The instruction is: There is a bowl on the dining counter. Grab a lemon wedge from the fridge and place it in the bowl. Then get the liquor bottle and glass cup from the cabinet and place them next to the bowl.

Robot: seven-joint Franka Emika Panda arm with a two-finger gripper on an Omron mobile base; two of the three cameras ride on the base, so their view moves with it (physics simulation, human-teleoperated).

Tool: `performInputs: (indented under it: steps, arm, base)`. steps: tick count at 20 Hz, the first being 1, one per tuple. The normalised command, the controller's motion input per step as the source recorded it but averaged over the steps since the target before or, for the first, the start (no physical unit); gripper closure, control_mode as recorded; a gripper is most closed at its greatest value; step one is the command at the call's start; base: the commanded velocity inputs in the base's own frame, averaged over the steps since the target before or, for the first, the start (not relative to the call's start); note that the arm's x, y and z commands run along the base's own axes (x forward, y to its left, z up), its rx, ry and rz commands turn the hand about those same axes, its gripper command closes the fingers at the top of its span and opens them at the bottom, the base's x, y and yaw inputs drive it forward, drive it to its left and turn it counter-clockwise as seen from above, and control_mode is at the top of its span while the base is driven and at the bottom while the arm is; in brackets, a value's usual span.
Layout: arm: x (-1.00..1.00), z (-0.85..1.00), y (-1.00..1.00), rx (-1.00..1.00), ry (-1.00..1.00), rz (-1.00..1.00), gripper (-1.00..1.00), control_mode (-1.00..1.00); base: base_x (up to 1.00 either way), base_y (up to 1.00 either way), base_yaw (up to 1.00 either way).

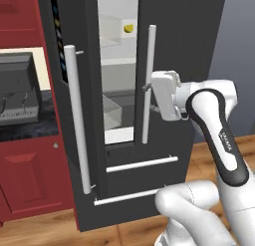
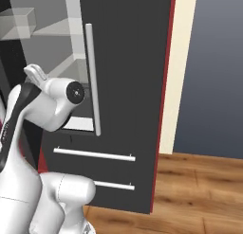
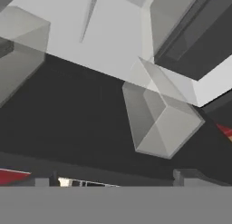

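- Fingertips (image 3: 181,175) show as two small dark stubs at the bottom of the hand view, set well apart; I read the gripper (image 3: 113,180) as wide open and holding nothing.
- From the left base view, I see the hand at the gap of the fridge (image 1: 174,36), just beside the right door's long pale handle (image 1: 148,85) and level with the middle of it.
- I locate the lemon wedge (image 1: 128,28) on an upper shelf inside the pale interior, well above the hand and deeper in.
- A clear bin (image 3: 158,119) sits directly ahead of the hand camera, with a second clear bin (image 3: 20,51) off to one side; the wedge lies in neither, as far as I can tell.
- Handling judgement: the wedge is tiny, light and soft, with a likely slick rind, so it should need only a gentle squeeze.
- Grip point: I would close across its two flat cut faces, centred on the body, not on the thin tip.
- Risk: with such a small target, an off-centre approach could push it along the shelf instead of capturing it.
- Next move, as I judge it: raise the hand to shelf height, then advance through the door gap.
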Motion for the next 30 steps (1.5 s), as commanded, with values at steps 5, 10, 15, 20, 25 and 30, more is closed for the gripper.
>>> performInputs:
  steps: [5, 10, 15, 20, 25, 30]
  arm:
    - [0.53, -0.26, 0.42, 0.03, 0.04, 0.08, -1.00, -1.00]
    - [0.54, -0.27, 0.28, 0.03, 0.04, 0.08, -1.00, -1.00]
    - [0.18, -0.17, 0.24, 0.03, 0.01, 0.10, -1.00, -1.00]
    - [0.00, -0.09, 0.39, 0.02, 0.00, 0.09, -1.00, -1.00]
    - [0.00, -0.09, 0.40, 0.02, 0.00, 0.08, -1.00, -1.00]
    - [0.00, -0.08, 0.45, 0.01, 0.00, 0.07, -1.00, -1.00]
  base:
    - [0.00, 0.00, 0.00]
    - [0.00, 0.00, 0.00]
    - [0.00, 0.00, 0.00]
    - [0.00, 0.00, 0.00]
    - [0.00, 0.00, 0.00]
    - [0.00, 0.00, 0.00]
